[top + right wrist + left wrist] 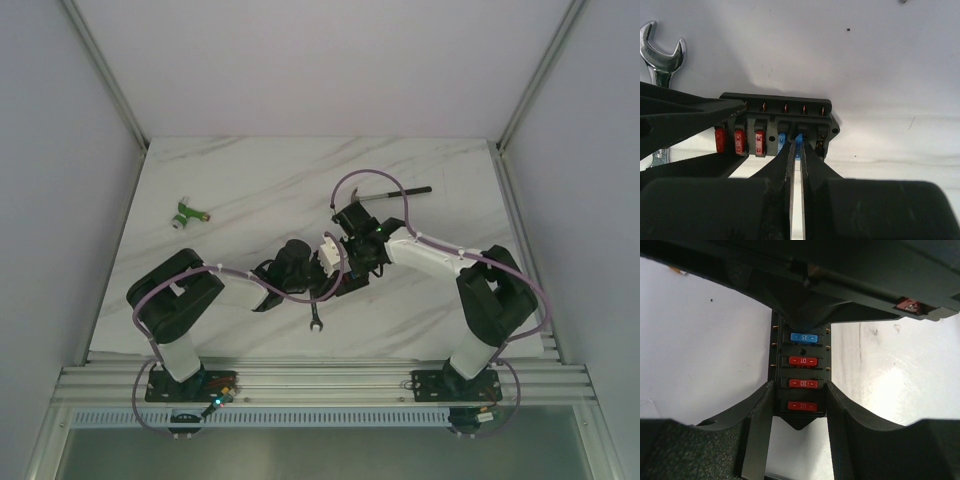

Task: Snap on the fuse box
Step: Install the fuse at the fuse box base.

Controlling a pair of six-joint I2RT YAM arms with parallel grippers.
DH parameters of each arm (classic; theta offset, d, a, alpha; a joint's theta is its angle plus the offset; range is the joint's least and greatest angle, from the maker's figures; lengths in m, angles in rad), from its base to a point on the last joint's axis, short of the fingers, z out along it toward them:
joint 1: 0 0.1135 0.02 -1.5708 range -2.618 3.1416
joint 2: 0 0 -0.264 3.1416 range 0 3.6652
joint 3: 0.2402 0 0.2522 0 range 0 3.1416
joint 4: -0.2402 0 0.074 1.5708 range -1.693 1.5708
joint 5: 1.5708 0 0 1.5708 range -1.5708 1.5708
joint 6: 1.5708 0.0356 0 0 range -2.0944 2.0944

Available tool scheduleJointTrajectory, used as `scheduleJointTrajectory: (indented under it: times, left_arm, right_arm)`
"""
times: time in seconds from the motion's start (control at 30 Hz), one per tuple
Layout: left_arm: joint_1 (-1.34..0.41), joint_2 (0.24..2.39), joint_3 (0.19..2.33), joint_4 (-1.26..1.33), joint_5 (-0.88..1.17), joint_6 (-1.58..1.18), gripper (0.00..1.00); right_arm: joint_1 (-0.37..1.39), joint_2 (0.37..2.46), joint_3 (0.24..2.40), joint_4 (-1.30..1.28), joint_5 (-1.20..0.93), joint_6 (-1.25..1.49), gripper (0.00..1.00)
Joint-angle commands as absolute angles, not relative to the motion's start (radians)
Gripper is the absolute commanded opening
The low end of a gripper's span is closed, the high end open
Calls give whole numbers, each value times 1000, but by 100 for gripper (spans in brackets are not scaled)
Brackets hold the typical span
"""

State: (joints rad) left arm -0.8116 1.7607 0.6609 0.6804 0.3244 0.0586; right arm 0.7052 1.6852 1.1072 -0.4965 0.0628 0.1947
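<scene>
The fuse box (801,371) is a black box with two blue and three red fuses in a row. My left gripper (800,392) is shut on its two long sides near one end. In the right wrist view the fuse box (775,117) shows a second blue fuse (799,144), and my right gripper (796,145) is shut on that fuse where it sits in its slot. In the top view both grippers meet at mid-table, the left gripper (325,275) and the right gripper (352,262), and they hide part of the box. No clear cover is in view.
A silver wrench (315,322) lies just in front of the grippers and also shows in the right wrist view (660,52). A green-and-white connector (187,214) lies at the far left. A black rod-like tool (398,191) lies behind the right gripper.
</scene>
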Motion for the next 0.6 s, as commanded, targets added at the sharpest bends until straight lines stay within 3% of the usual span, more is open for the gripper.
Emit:
scheduleJointTrajectory:
  times: [0.0,0.57]
  left_arm:
    - [-804,1790,661,622,338,69,45]
    - [-800,1790,662,617,337,68,43]
  right_arm:
    - [714,1777,1055,-587,94,210,0]
    - [708,1783,1074,-649,89,185,0]
